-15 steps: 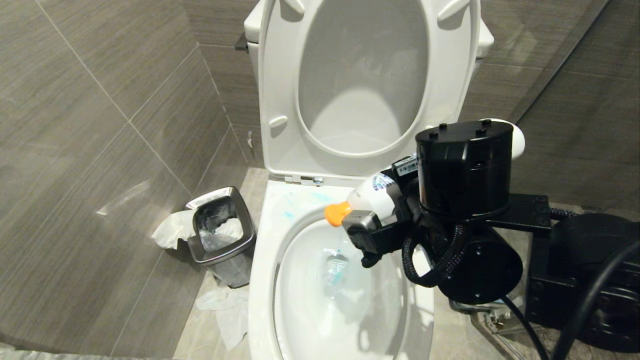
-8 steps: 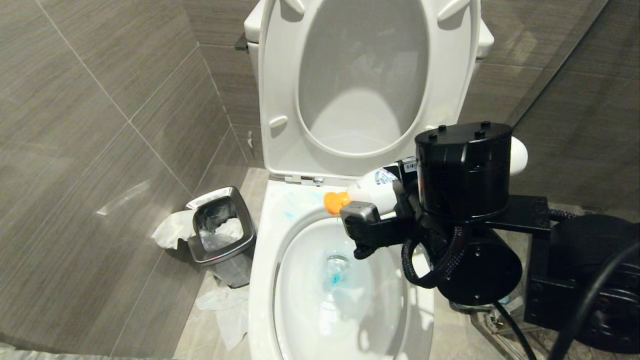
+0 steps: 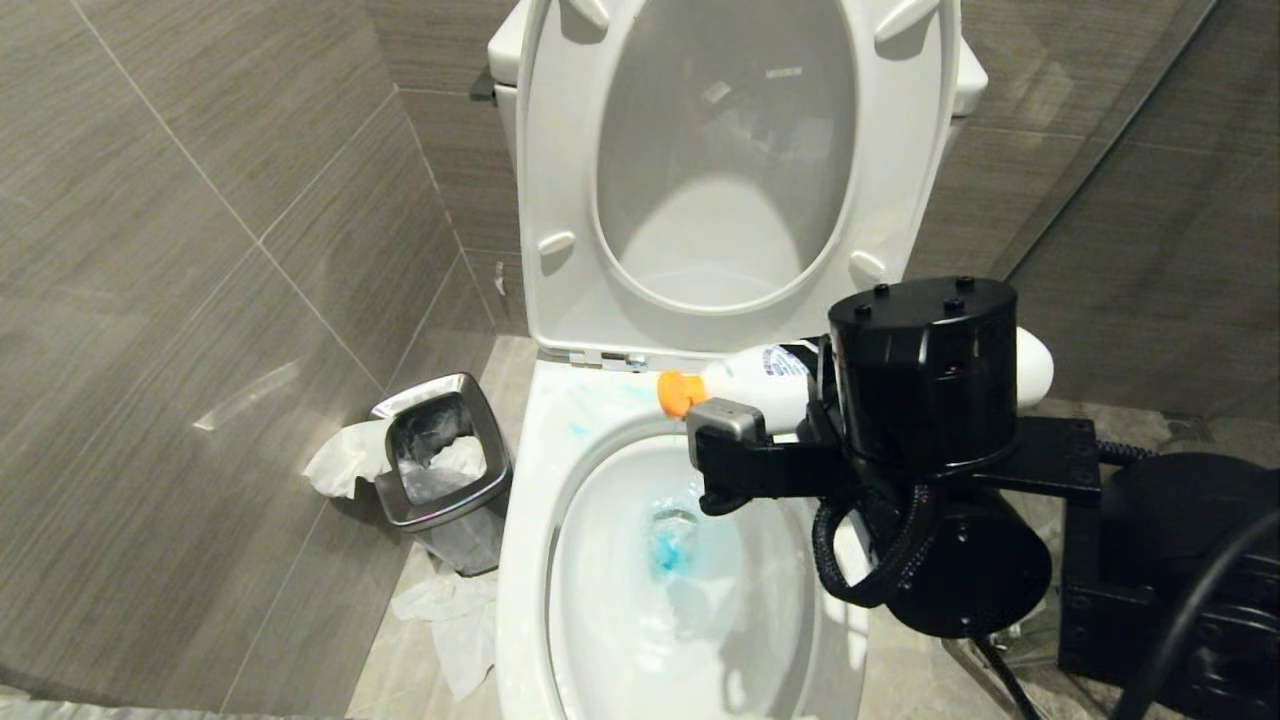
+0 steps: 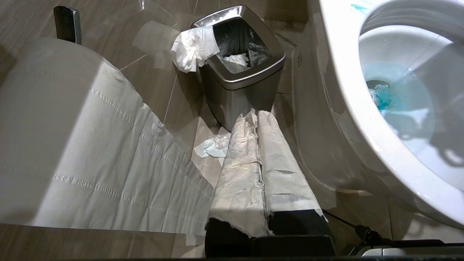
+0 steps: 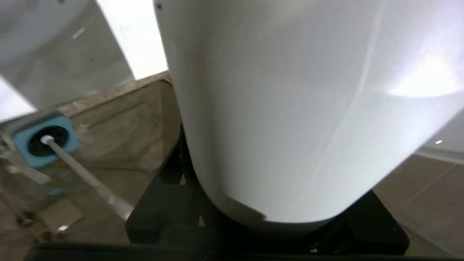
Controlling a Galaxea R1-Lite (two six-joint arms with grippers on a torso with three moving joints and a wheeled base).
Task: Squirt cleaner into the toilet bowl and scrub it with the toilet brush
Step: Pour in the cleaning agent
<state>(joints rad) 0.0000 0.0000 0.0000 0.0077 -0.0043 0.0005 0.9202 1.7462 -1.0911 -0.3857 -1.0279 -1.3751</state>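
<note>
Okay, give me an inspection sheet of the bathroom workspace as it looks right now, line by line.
Surface: toilet bowl open, seat and lid up; blue smears on the rim.
Job's things: cleaner pooled blue in the water; white bottle with orange nozzle, held level over the bowl; toilet brush standing in its blue holder.
Clutter: tissue on the floor; more over the waste bin.
Grippers: right gripper shut on the bottle; left gripper shut, paper-wrapped, low beside the bowl.
Cables: black cable at the right arm.
Surroundings: grey tiled walls.
</note>
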